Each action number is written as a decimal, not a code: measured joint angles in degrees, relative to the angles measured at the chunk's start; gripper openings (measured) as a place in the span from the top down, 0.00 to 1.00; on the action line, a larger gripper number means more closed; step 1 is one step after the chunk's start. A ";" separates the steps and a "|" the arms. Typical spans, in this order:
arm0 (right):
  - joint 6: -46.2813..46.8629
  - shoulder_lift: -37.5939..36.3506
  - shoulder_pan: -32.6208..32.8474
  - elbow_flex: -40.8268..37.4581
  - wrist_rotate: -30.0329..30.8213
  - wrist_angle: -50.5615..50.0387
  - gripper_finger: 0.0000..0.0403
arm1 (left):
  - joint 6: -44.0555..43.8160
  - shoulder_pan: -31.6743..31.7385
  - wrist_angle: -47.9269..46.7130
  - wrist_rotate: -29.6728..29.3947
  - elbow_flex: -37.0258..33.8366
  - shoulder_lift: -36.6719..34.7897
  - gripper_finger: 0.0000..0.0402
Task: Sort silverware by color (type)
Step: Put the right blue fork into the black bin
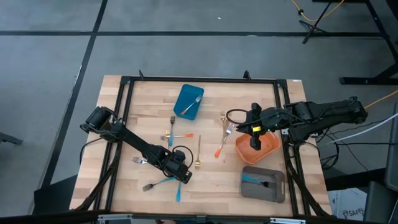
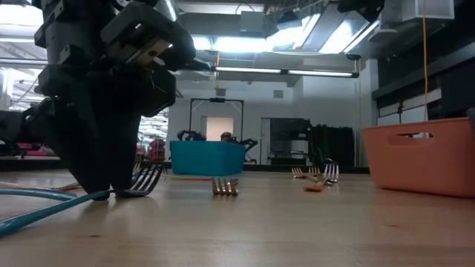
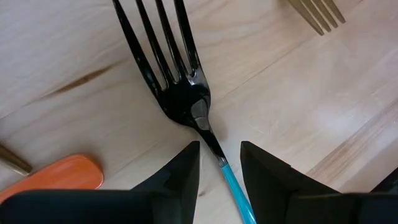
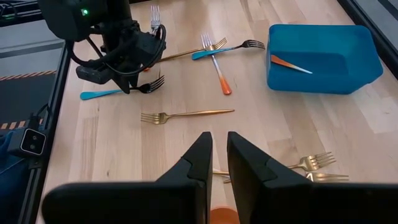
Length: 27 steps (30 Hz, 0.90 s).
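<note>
Blue-handled fork (image 3: 198, 121) lies between the left end effector's (image 3: 219, 163) spread fingers; right end effector (image 4: 219, 163) clenched.

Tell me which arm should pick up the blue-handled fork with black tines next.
Left. The left gripper is open, its fingers straddling the blue-handled fork on the table. The right gripper is shut above the orange container, far from it.
</note>
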 joint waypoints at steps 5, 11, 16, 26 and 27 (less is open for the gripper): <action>0.00 0.00 0.00 0.00 0.00 0.00 0.90 | 0.00 -0.02 0.00 -0.56 0.00 0.02 0.72; 0.00 0.00 0.00 0.00 0.00 0.00 0.90 | 0.00 -0.04 -0.14 -1.27 -0.02 0.04 0.77; 0.00 0.00 0.00 0.00 0.00 0.00 0.90 | 0.00 -0.04 -1.20 -1.88 -0.02 0.06 0.84; 0.00 0.00 0.00 0.00 -0.01 -0.06 0.90 | 0.50 -0.07 -1.49 -4.84 -0.04 0.15 0.95; 0.00 0.00 0.00 0.00 -0.01 -0.12 0.90 | 0.50 -0.01 -1.46 -5.02 -0.04 0.17 0.96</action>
